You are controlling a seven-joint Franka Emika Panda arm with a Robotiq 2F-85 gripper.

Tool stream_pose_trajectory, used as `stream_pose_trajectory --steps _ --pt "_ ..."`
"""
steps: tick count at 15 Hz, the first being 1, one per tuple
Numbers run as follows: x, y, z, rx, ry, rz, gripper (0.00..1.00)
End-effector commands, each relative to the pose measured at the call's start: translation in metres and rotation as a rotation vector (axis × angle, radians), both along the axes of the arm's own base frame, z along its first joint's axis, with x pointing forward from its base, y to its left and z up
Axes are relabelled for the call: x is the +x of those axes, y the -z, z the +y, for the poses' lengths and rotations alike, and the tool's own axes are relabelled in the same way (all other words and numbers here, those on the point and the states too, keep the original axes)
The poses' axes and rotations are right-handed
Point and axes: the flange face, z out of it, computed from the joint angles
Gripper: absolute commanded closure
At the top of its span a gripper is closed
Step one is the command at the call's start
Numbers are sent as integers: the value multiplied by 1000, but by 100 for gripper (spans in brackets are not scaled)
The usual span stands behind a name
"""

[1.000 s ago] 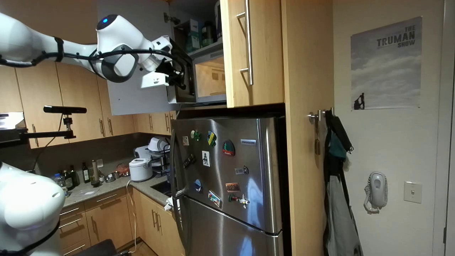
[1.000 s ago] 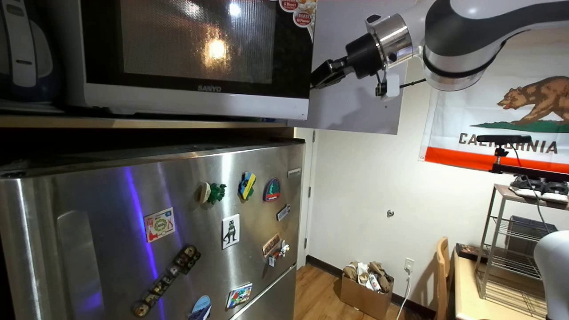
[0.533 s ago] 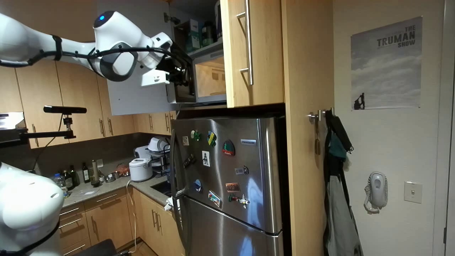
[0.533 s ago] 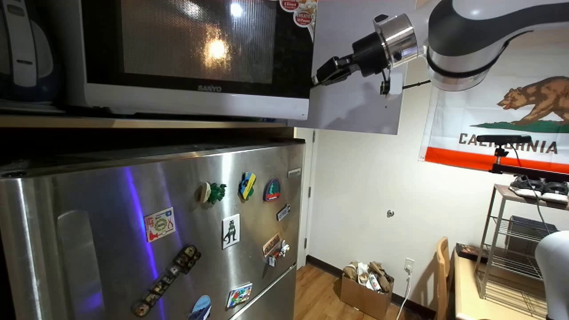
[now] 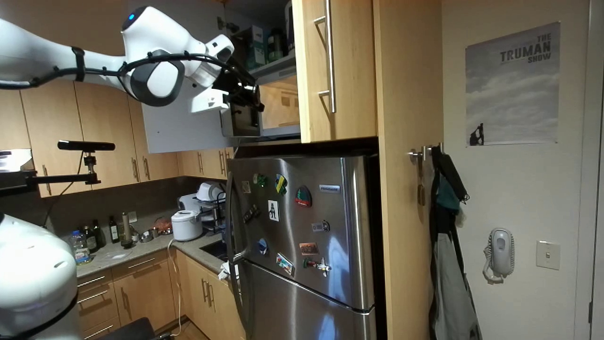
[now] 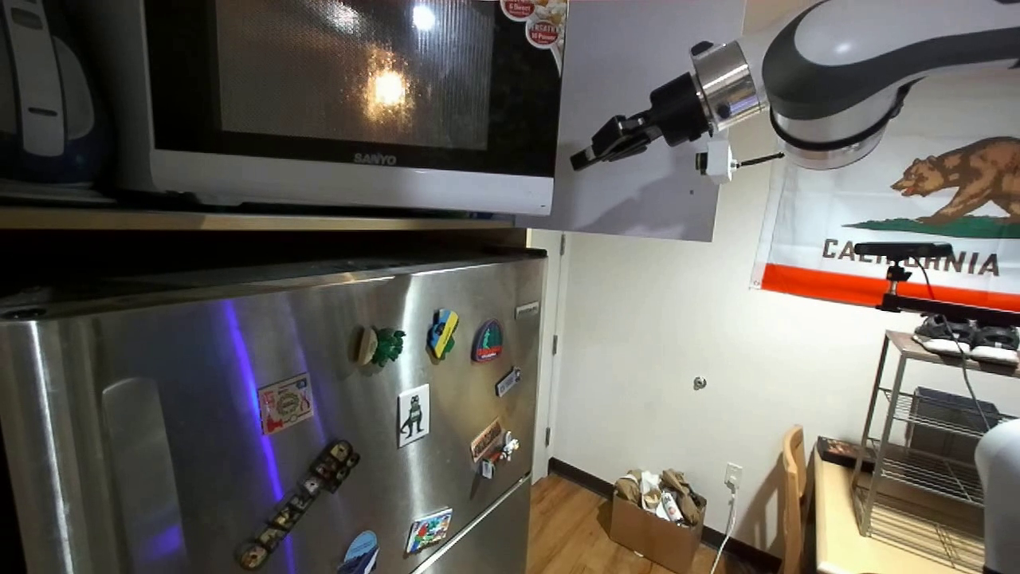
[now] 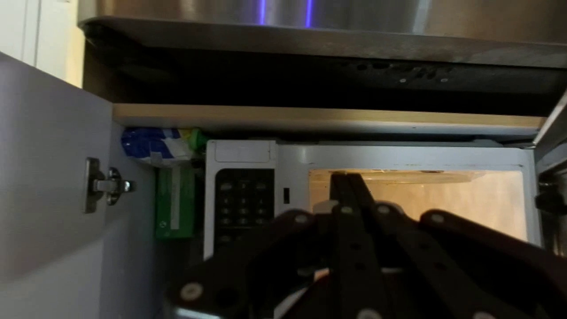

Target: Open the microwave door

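Observation:
The microwave (image 7: 398, 155) is silver-grey, with its lit interior and dark keypad facing the wrist view. In an exterior view its front frame (image 5: 281, 131) shows. The microwave door (image 5: 244, 126) stands swung wide open. In an exterior view its outer face with the dark window (image 6: 358, 88) shows; in the wrist view its inner side (image 7: 553, 133) is at the right edge. My gripper (image 7: 347, 175) is shut and empty, its fingertips together before the open cavity. In one exterior view the gripper (image 5: 259, 105) is by the door's free edge; the tips (image 6: 582, 162) appear just right of that edge.
An open grey cabinet door (image 7: 44, 177) stands at the left in the wrist view. An open light-wood cabinet door (image 5: 339, 71) stands on the other side. The steel fridge (image 5: 302, 217) is below the shelf (image 7: 310, 113). A green box (image 7: 175, 204) is beside the microwave.
My gripper has moved level; in one exterior view its tips, earlier at or behind the door's free edge, now show just right of it. The door has not visibly moved.

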Motion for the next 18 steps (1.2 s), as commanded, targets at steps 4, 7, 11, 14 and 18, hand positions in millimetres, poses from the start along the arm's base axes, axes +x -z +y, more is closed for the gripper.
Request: stream_pose_trajectory --steps 4,7,11,14,18 --pt "-4 13 -12 -54 88 105 97" --pt "-1 25 -7 -83 68 194 97" --pt "2 37 -1 -117 45 294 98" --pt "1 44 2 -137 28 362 97" --pt "-1 52 7 -152 -5 442 98"
